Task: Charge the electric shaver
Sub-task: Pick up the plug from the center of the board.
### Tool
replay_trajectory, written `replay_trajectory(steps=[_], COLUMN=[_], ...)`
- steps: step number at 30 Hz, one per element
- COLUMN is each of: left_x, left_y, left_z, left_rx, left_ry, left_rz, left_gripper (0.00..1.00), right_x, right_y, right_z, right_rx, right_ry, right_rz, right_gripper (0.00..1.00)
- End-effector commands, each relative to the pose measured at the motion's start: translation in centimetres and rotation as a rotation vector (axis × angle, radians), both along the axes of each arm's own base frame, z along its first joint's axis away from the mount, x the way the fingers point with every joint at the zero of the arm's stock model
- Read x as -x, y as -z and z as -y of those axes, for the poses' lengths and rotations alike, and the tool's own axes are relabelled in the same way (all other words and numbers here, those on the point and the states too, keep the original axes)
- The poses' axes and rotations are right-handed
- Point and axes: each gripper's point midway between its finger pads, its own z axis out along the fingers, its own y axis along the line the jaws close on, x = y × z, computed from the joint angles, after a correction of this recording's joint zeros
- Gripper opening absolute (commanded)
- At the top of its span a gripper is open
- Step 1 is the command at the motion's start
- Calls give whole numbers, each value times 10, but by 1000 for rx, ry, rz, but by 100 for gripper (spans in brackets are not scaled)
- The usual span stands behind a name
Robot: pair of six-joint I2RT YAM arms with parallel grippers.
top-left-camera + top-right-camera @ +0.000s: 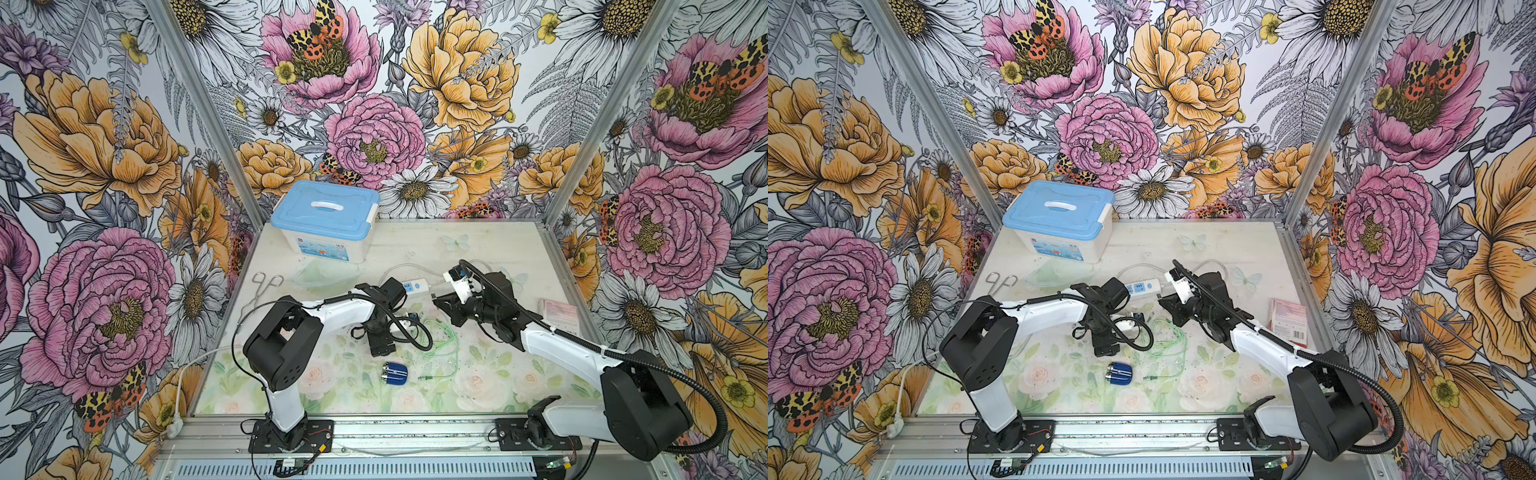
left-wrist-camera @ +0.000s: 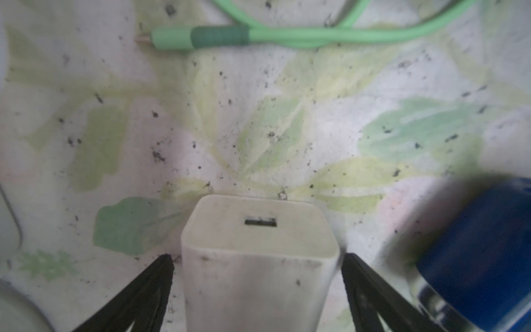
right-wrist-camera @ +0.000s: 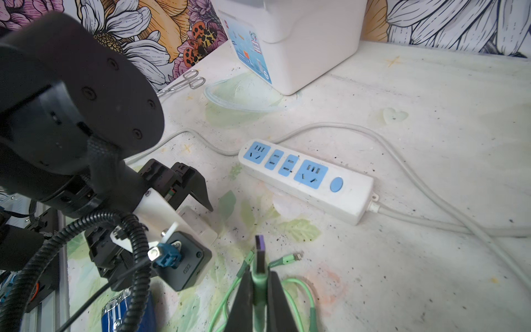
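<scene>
Top views: the electric shaver point(image 1: 394, 372) point(image 1: 1119, 372) is seen in both top views lying on its side on the table point(image 1: 478, 249), towards the front edge and between the two arms. It is well apart from the white power strip point(image 1: 415, 286), which lies farther back. A green cable point(image 1: 440, 336) is looped on the table between the shaver and the strip. The right gripper point(image 1: 436, 297) is pointed towards the strip's end, near it. The left arm's wrist is bent down over the table behind the shaver, and its jaws are hidden there.

Left wrist view: the left gripper point(image 2: 257, 258) is shown spread wide, one black finger at each side of an upright white charger adapter point(image 2: 258, 230). A narrow gap is visible at each side, so nothing is gripped. The shaver's blue body point(image 2: 474, 258) is seen blurred just beside one finger. One end of the cable point(image 2: 316, 36) lies beyond the adapter.

Right wrist view: the right gripper point(image 3: 260, 276) is closed on the cable's USB plug point(image 3: 260, 253), whose purple-tipped end is held pointing towards the strip point(image 3: 307, 181). The shaver point(image 3: 110, 320) is partly seen at the lower edge, below the left arm's wrist.
</scene>
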Motion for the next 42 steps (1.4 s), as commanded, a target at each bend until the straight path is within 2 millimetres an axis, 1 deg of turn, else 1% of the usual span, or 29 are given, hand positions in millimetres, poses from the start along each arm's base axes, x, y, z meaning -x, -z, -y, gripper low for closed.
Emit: replay_trajectory(steps=[1,4,5,7,9,10,11,12,13,15,16,17,19,22,25,27,30,32,34,36,40,42], left_x=[2,4,8,8,8,8,6,6,6,5,5,7,10,9,1,-8,-13,-11,-4,4,12,14], left_y=[-1,-1,10,10,5,5,-7,-9,-11,-16,-18,-19,-23,-33,-54,-74,-98,-103,-107,-111,-112,-114], left_z=[9,10,7,7,10,10,12,13,13,15,15,15,15,10,2,-3,-8,-12,-8,-1,5,7], left_rx=[17,17,-7,-7,-5,-11,10,13,16,32,37,41,60,91,167,231,299,279,284,316,310,301], left_ry=[26,25,26,24,26,30,30,30,26,12,6,5,0,-30,-57,-76,-86,-61,-20,15,70,95], left_rz=[-22,-31,-61,-60,-39,-35,-2,9,18,28,33,34,50,133,297,440,578,636,671,669,684,697], left_gripper=[93,90,88,82,76,71,66,63,53,26,9,0,0,0,0,0,0,0,0,0,0,0], right_x=[-2,-2,-2,-2,-3,-3,-3,-4,-4,-6,-6,-6,-5,6,23,37,54,64,75,83,97,101], right_y=[-11,-11,-10,-10,-10,-10,-10,-10,-10,-11,-12,-13,-15,-18,-17,-17,-15,-14,-14,-16,-23,-21], right_z=[1,1,1,3,5,5,6,7,6,6,6,6,3,-5,-17,-29,-48,-59,-70,-78,-86,-87], right_rx=[-37,-41,-41,-40,-42,-42,-43,-42,-43,-46,-50,-52,-59,-59,-30,-37,-23,-12,-10,-13,-48,-42], right_ry=[4,5,5,11,16,19,20,24,24,26,26,29,20,-29,-117,-202,-297,-351,-404,-445,-513,-525], right_rz=[31,27,26,25,25,24,23,23,21,18,17,12,-19,-72,-145,-221,-297,-348,-391,-410,-448,-464], right_gripper=[0,0,0,0,0,0,0,0,0,0,0,0,0,0,0,0,0,0,0,0,0,0])
